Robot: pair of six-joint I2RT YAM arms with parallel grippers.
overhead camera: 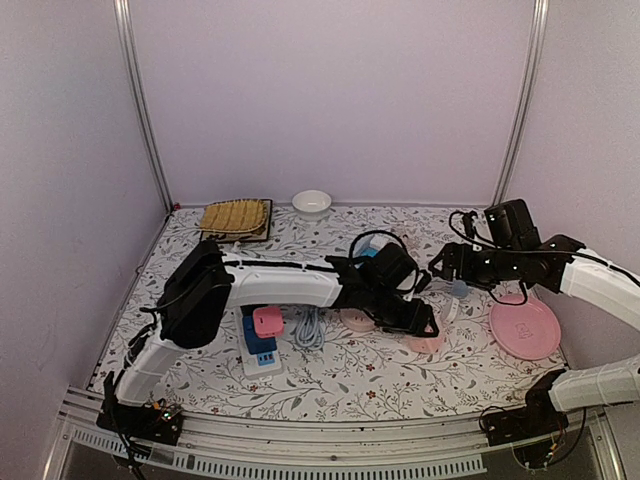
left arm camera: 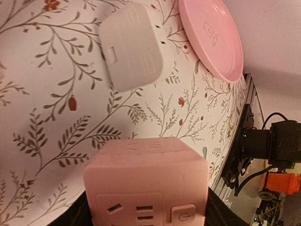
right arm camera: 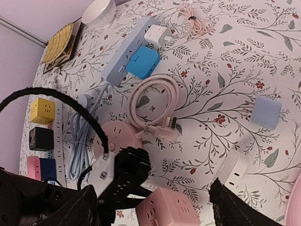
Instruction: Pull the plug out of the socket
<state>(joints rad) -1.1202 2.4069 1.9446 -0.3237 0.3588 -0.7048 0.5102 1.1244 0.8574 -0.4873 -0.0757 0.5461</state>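
Observation:
The socket is a pink cube [left arm camera: 146, 169] with slots and a button on its near face. My left gripper [left arm camera: 146, 209] is shut on it, dark fingers against both sides, just above the floral table cloth. The same cube [right arm camera: 169, 209] shows under the left gripper [right arm camera: 127, 174] in the right wrist view. A white plug block [left arm camera: 131, 47] lies flat on the cloth, apart from the cube and beside the pink plate [left arm camera: 211, 37]. My right gripper [right arm camera: 153, 188] hangs open above them, nothing between its fingers. Overhead, it [overhead camera: 448, 268] sits just behind the white plug [overhead camera: 450, 308].
A round pink socket [right arm camera: 117, 136] with a coiled pink cable [right arm camera: 155, 101] lies close by. A blue power strip [right arm camera: 124, 52], a light-blue cube [right arm camera: 265, 112], a white strip with coloured cubes [overhead camera: 262, 340], a white bowl [overhead camera: 311, 202] and a woven mat [overhead camera: 236, 217] are also on the table.

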